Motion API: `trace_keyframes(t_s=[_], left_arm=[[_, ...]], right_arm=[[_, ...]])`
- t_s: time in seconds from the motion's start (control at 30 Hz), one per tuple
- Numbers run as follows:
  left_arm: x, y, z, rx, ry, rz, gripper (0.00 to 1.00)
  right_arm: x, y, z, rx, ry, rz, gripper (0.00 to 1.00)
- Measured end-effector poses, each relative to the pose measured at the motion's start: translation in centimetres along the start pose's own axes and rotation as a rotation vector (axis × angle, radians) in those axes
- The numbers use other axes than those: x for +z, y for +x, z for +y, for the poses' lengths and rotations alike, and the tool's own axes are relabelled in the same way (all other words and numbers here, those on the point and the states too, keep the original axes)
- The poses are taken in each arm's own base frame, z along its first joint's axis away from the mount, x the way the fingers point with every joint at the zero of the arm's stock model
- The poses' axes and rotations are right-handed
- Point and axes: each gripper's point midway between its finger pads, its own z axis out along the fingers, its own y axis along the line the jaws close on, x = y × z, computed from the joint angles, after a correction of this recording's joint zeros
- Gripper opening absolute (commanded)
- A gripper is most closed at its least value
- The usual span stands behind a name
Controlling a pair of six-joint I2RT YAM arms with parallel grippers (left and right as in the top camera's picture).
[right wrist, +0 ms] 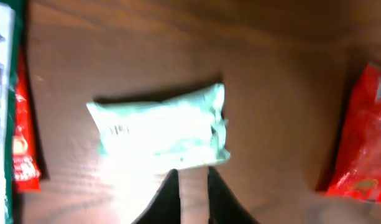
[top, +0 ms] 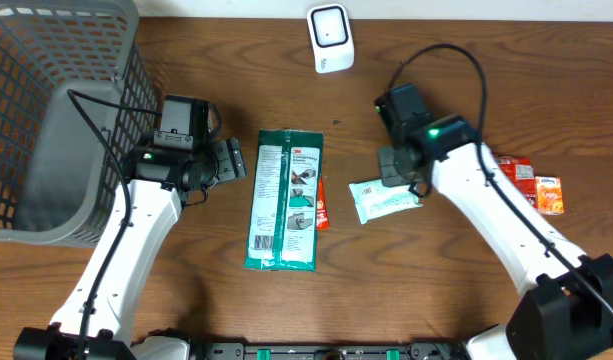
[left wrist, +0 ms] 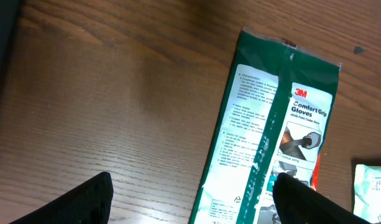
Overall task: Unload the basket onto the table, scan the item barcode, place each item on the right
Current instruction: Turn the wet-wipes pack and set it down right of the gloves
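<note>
1. Two pincers here, doing different things: the right pincer is squeezed shut with nothing between its fingers, tips well above the small pale packet. The left pincer is spread wide open beside the green glove pack, holding nothing.
2. The packet lies flat on the worktop, between the glove pack and the red packets, well apart from the white scanner at the far edge.
3. Handling guess: it looks like a soft, light, crinkly film pouch (wipes maybe?), so it'll flop and slide rather than stay rigid.
4. I'd open up and pinch it across the short width near one end. Don't pinch the end with the barcode, or the fingers will cover it.
5. Risk: glossy film could slip, or buckle so the code won't read flat.
</note>
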Motion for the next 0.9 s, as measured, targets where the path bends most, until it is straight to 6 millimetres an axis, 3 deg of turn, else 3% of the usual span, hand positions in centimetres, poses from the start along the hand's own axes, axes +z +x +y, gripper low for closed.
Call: trace_keyframes(t_s=[0.13,0.33,0.43,0.7,0.9], left_arm=[[0.0,0.0,0.0,0.0,0.0,0.0,0.83],[0.0,0.0,0.0,0.0,0.0,0.0,0.83],[0.0,0.0,0.0,0.0,0.0,0.0,0.83],[0.0,0.0,0.0,0.0,0.0,0.0,0.83],[0.0,0.0,0.0,0.0,0.0,0.0,0.83]], right_arm=[[1.9,2.1,-0.2,0.105,-0.041,0.078,0.01],[6.1,7.0,0.1,0.278,-0.049,0.184,0.01],[7.5,8.2,0.2,0.359,-0.047,0.192,0.01],[10.3,6.7,0.5,0.464,-0.084,0.047,0.01],[11.0,5.4,-0.5,0.49,-0.045,-0.06,0.01]])
